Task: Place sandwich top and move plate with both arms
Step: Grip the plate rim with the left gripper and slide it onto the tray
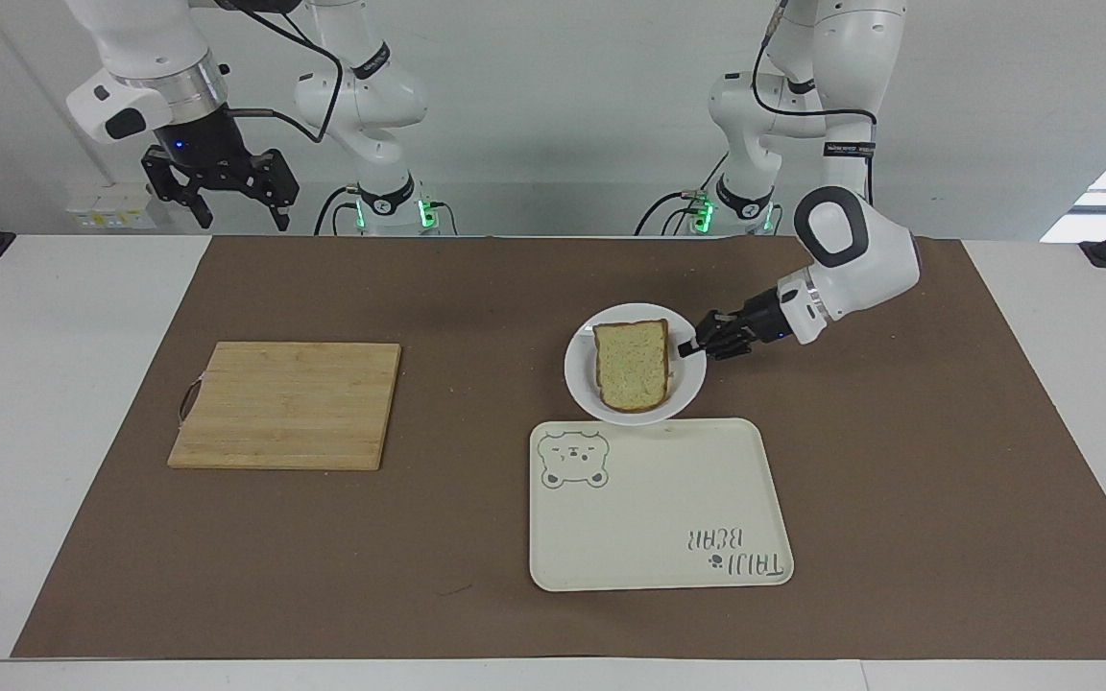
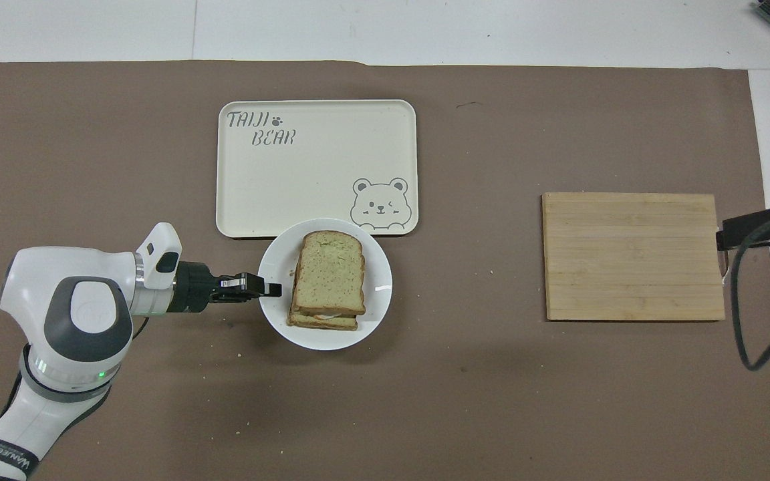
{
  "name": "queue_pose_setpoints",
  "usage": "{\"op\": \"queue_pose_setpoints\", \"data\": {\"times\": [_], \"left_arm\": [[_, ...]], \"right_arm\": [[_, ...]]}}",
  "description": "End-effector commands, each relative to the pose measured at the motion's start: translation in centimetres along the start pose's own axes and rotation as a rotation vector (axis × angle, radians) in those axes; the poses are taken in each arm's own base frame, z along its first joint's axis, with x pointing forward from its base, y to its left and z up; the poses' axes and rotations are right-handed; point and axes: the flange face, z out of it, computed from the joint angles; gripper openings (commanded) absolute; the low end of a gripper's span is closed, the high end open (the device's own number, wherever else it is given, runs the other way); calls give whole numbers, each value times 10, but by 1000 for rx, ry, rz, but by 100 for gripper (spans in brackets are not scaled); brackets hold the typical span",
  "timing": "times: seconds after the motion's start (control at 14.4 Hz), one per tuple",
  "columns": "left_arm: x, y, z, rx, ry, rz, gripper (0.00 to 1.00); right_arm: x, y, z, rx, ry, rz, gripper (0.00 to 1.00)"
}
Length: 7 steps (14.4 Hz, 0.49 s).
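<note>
Your inventory, taken outward from the plate (image 1: 584,384):

- Plate: small, round, white. Its rim overlaps the edge of the cream tray (image 1: 659,509) that faces the robots, at the tray's bear-drawing corner.
- Sandwich top (image 1: 631,365): speckled slice with dark crust, lying flat as the upper layer of the stack on the plate; you can see lower slices under its edge in the overhead view.
- Left claw (image 1: 690,348): clamped on the plate's rim, on the side toward the left arm's end of the desk; fingers narrow, pinching the rim.
- Tray: printed "TAIJI BEAR", lying farther from the robots than the plate.
- Cutting board (image 1: 286,405): wooden, well apart from the plate, toward the right arm's end of the desk.
- Right claw (image 1: 217,192): raised, well apart from the plate, fingers spread wide, holding nothing; its arm waits.
- Brown mat (image 1: 419,576): lies under all items listed.
</note>
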Motion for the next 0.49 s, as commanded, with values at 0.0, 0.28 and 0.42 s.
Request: {"op": "queue_pose_setpoints", "data": {"times": [0.0, 0.28, 0.42], "left_arm": [[58, 6, -22, -77, 16, 16, 0], [109, -9, 6, -68, 8, 34, 0], [133, -10, 17, -67, 12, 56, 0]], "right_arm": [[-7, 3, -1, 1, -5, -19, 100], [-7, 3, -1, 1, -5, -17, 100], [-7, 3, -1, 1, -5, -17, 100]]}}
